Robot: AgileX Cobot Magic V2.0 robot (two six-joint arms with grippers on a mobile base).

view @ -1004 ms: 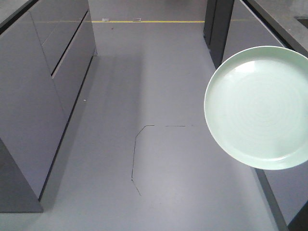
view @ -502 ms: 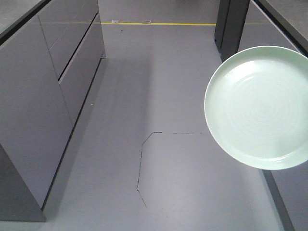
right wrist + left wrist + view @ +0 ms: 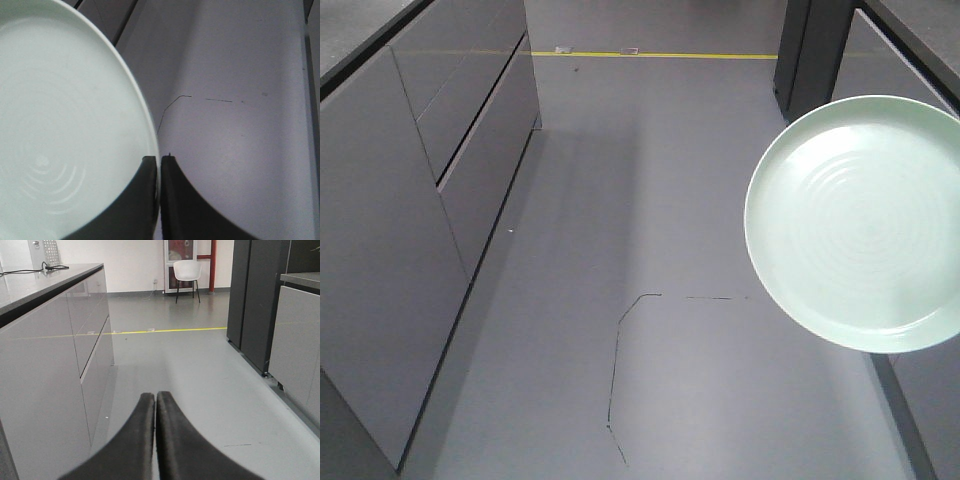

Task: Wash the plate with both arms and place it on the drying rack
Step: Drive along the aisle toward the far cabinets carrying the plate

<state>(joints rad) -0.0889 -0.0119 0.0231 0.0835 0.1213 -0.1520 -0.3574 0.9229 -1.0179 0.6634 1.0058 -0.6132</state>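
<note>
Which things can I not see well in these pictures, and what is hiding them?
- Drying rack: in no view.
- Plate: front view, the right edge cuts its rim; what holds it is out of frame there.
- Right gripper: right wrist view, only its fingertips show, shut on the plate's rim; the bottom edge cuts the rest.
- Metal thing at top left: left wrist view, cut by the top edge, too small to name.

Plate (image 3: 855, 225): round, pale mint-green, low upright rim, faint concentric rings (face turned toward the front camera). Held in the air, right side of view. Rim pinched in the right gripper (image 3: 160, 159).
</note>
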